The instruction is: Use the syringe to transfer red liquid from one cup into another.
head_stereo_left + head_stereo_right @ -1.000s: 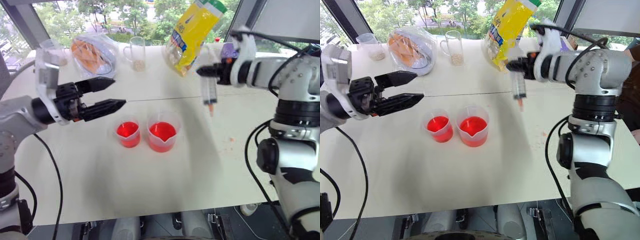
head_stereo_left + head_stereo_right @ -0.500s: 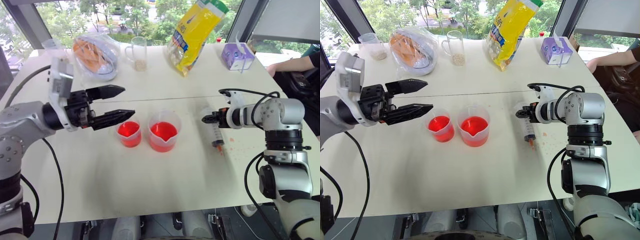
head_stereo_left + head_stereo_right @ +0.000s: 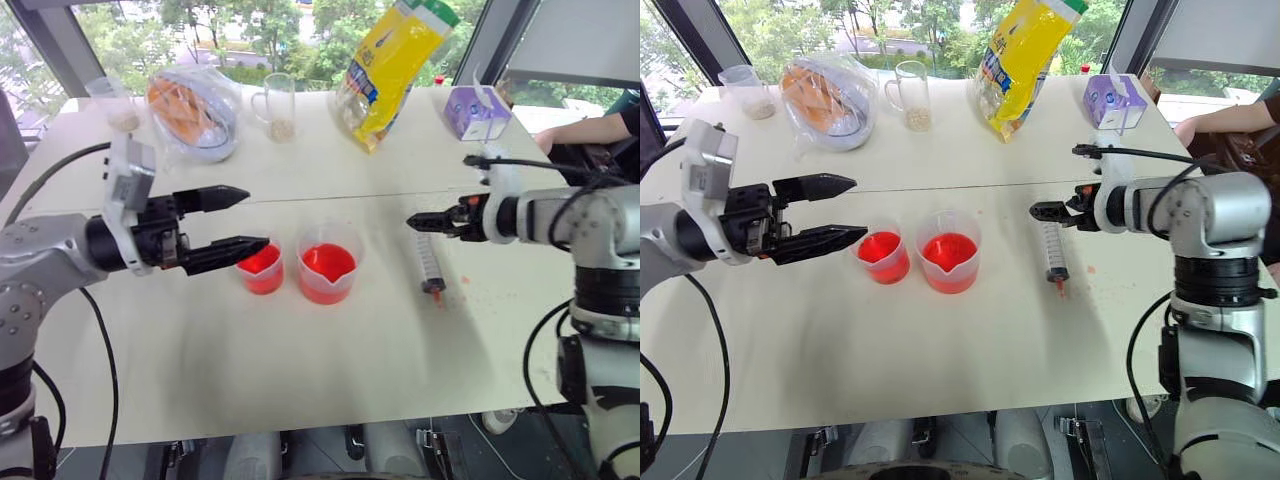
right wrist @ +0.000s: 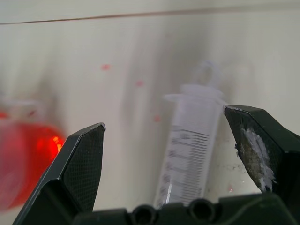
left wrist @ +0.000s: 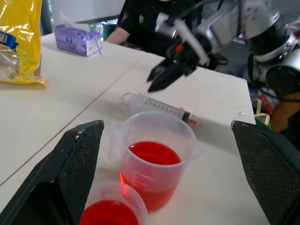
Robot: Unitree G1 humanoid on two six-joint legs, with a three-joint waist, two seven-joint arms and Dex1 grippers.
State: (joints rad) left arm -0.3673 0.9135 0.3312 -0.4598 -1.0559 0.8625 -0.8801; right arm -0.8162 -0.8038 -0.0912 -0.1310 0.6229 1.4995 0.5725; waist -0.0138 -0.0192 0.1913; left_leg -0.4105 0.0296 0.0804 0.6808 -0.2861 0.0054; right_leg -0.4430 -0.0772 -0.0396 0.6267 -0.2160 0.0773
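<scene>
We see a pale tabletop [image 3: 940, 360] carrying everything here. At its far edge stand a yellow bag [image 3: 1025, 55], a clear bag with orange contents [image 3: 825, 95], a purple tissue box [image 3: 1112, 100], a handled glass mug [image 3: 908, 95] and a small clear cup of grains [image 3: 745, 90]. A person's arm [image 3: 1210, 125] rests at the far right.

Our left end effector [image 3: 840, 208] hovers on the left above the tabletop, its two black fingers spread wide and empty, their tips just beside the smaller cup. Our right end effector [image 3: 1048, 212] hangs on the right, just above the syringe's plunger end, its fingers likewise parted and holding nothing.

Near the middle, the larger cup [image 3: 948, 250] stands upright with red liquid [image 3: 948, 252] in it. Just beside it, on its left, the smaller cup [image 3: 880, 257] also stands upright and holds red liquid.

The syringe [image 3: 1052, 250] lies flat on the tabletop to the right of the larger cup, well apart from it, its reddish tip pointing toward us. A few red specks [image 3: 1090, 270] dot the surface near it.
</scene>
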